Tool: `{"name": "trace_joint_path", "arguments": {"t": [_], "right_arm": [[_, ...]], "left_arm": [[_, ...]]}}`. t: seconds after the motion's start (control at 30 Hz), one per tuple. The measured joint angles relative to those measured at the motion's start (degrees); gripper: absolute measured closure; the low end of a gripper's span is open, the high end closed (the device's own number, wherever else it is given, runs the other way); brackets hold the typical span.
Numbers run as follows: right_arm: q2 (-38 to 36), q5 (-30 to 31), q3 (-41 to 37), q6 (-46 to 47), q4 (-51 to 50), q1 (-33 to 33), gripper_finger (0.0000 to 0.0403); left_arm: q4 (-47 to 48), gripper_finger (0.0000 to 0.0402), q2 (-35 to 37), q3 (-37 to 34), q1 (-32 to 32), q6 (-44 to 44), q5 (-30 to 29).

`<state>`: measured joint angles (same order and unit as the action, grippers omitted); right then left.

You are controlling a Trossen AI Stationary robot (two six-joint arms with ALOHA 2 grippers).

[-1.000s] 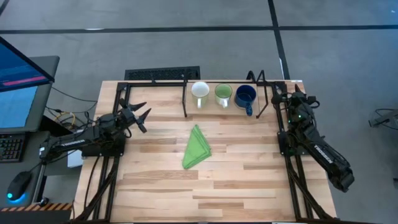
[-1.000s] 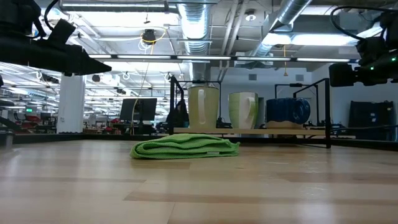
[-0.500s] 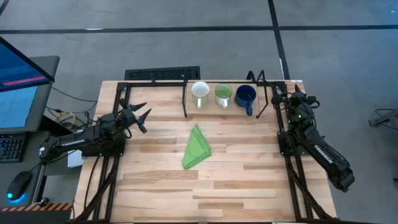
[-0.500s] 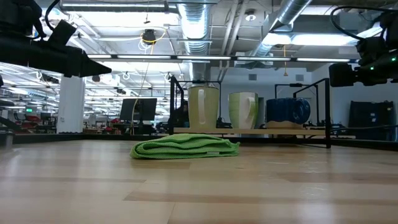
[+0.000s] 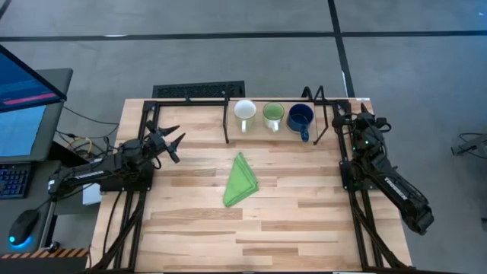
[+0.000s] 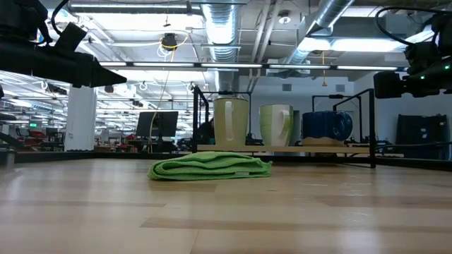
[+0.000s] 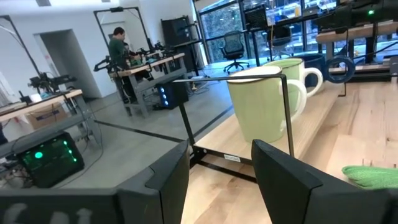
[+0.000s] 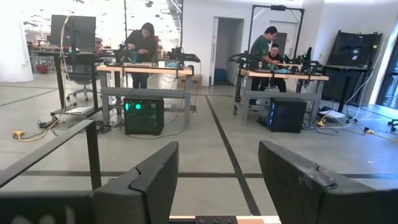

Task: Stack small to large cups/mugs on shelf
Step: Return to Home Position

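Observation:
Three mugs stand upright in a row on the shelf (image 5: 274, 138) at the table's far edge: a white one (image 5: 245, 114) on the left, a light green one (image 5: 273, 115) in the middle, a dark blue one (image 5: 300, 119) on the right. They also show in the low view, white (image 6: 231, 121), green (image 6: 276, 125), blue (image 6: 327, 126). My left gripper (image 5: 175, 141) is open and empty at the table's left side, pointing toward the shelf. My right gripper (image 5: 356, 114) is open and empty at the far right edge, right of the blue mug.
A folded green cloth (image 5: 241, 181) lies on the table's middle, near of the shelf. Thin black posts (image 5: 227, 122) and a rail frame the shelf. Black frame bars run along the table's left and right edges. People stand at benches in the room beyond.

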<state>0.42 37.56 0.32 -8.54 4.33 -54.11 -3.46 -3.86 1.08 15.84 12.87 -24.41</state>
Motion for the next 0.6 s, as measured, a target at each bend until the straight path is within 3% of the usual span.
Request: {"name": "trace_joint_path", "arguments": {"t": [0.6], "right_arm": [[0.00,0.00,-0.02,0.02,0.01,0.00,0.0158]], "left_arm": [[0.07,0.0235,0.00,-0.02,0.00,-0.43,0.02]]}}
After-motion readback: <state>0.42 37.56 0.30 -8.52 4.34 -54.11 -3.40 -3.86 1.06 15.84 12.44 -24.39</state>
